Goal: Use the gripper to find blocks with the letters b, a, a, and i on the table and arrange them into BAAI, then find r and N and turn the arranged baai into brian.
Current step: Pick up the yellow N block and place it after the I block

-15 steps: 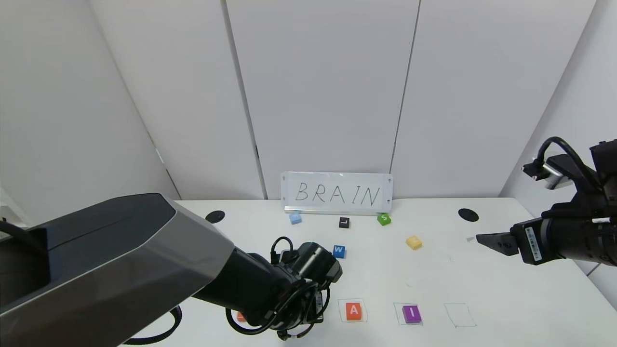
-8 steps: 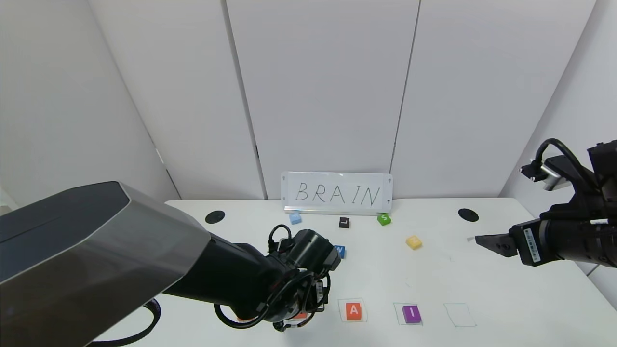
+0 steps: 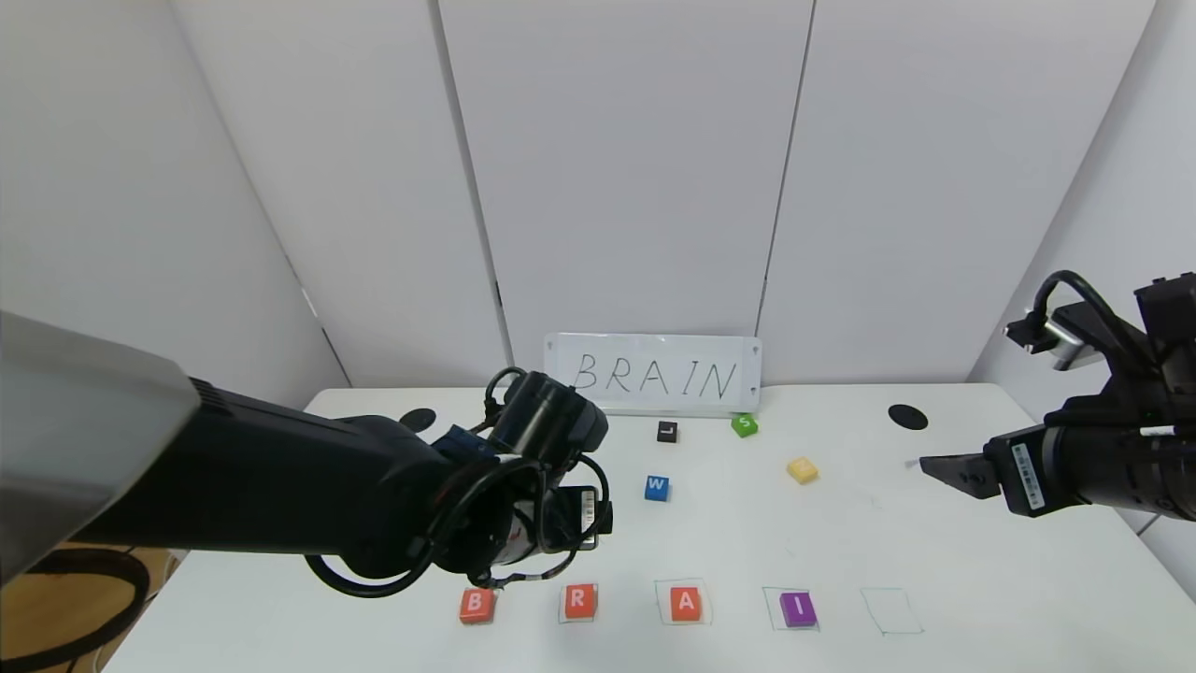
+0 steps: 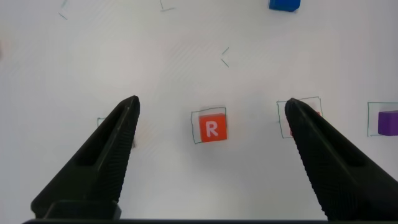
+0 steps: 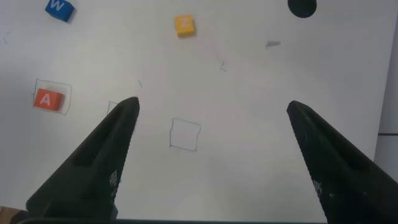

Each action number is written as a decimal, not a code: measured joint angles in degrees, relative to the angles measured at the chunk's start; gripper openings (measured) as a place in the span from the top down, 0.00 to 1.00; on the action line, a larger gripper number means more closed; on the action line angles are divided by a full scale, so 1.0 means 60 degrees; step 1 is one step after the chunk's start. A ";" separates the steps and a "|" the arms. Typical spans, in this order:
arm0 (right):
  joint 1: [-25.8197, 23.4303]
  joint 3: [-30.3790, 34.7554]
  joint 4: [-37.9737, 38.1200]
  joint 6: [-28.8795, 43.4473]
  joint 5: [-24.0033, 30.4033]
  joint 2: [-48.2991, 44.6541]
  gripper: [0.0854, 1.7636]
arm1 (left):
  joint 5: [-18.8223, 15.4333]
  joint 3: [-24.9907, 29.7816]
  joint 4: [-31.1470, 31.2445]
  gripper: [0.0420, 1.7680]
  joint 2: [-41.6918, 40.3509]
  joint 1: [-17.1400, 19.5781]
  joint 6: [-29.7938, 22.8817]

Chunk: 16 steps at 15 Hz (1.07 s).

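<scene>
white table (image 3: 981,561), near edge — row of blocks B (image 3: 476,606), R (image 3: 578,601), A (image 3: 687,602), I (image 3: 798,608); yellow N (image 3: 802,469) behind

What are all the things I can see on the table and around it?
B block: one, orange, front row, far left.
R block: one, orange, second square.
A block: one, orange, third square.
I block: one, purple, fourth square.
Drawn square: one, green outline, fifth, nothing in it.
W block: one, blue, mid-table.
N block: one, yellow, right of W.
S block: one, green, by sign.
L block: one, black, by sign.
Sign: one, white, reads BRAIN.
Left gripper: jaws open above R.
Right gripper: jaws open, right side.
</scene>
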 joint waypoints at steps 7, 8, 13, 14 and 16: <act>0.0134 -0.0010 -0.0004 0.0061 0.0037 0.0055 0.03 | -0.0465 0.0051 0.0236 0.04 -0.1453 0.1209 0.1199; 0.0130 -0.0022 -0.0018 0.0091 0.0028 0.0136 0.03 | -0.0729 -0.0098 0.0612 0.04 -0.1664 0.1479 0.1459; 0.0193 0.0037 -0.0465 0.0465 0.0065 0.0591 0.03 | -0.2282 -0.0979 0.2286 0.04 -0.2716 0.2871 0.2263; 0.0286 0.0022 -0.0469 0.0638 0.0055 0.0725 0.03 | -0.2377 -0.1010 0.2290 0.04 -0.2826 0.3064 0.2491; 0.0441 -0.0203 -0.0406 0.0866 -0.0386 0.1050 0.03 | -0.2901 -0.1034 0.2408 0.04 -0.3074 0.3421 0.2692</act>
